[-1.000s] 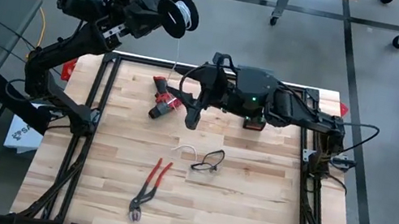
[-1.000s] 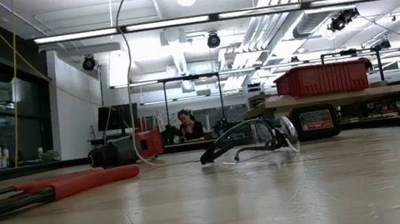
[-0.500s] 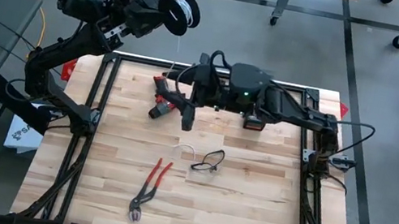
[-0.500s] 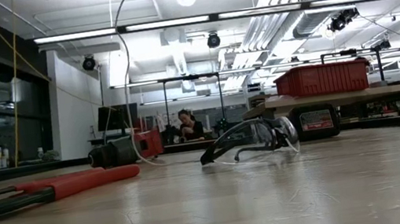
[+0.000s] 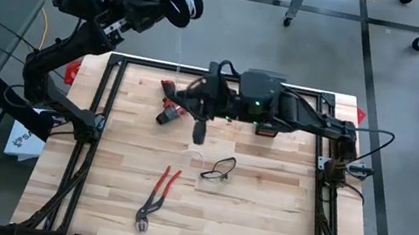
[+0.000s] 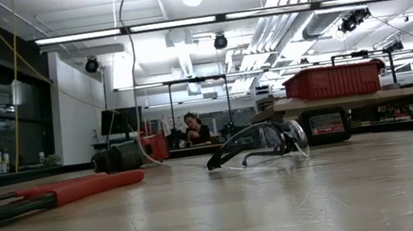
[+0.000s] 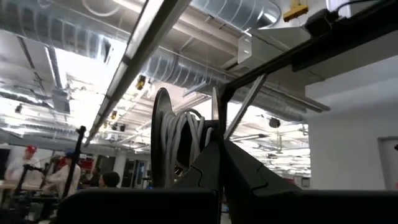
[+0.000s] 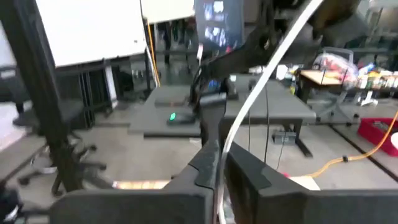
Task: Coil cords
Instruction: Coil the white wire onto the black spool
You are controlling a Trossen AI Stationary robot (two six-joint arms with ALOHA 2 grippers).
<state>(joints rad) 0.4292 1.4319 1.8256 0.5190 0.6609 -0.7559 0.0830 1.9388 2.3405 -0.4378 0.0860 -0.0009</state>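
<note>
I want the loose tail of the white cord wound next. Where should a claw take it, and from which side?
Probably on the stretch of white cord hanging below the spool, where the right gripper is already closing on it. Come in level from the side, fingers straddling the strand: it is thin, limp and hangs high above the table.

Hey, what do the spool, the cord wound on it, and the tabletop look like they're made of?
Spool: probably hard plastic, matte black, with thin smooth round flanges. Cord: white, limp and string-like, lying in soft loops around the hub; maybe a fibre string or thin plastic-coated line, hard to say which. Tabletop: wood, light butcher-block style, with visible grain and joined strips under a dull sheen.
</note>
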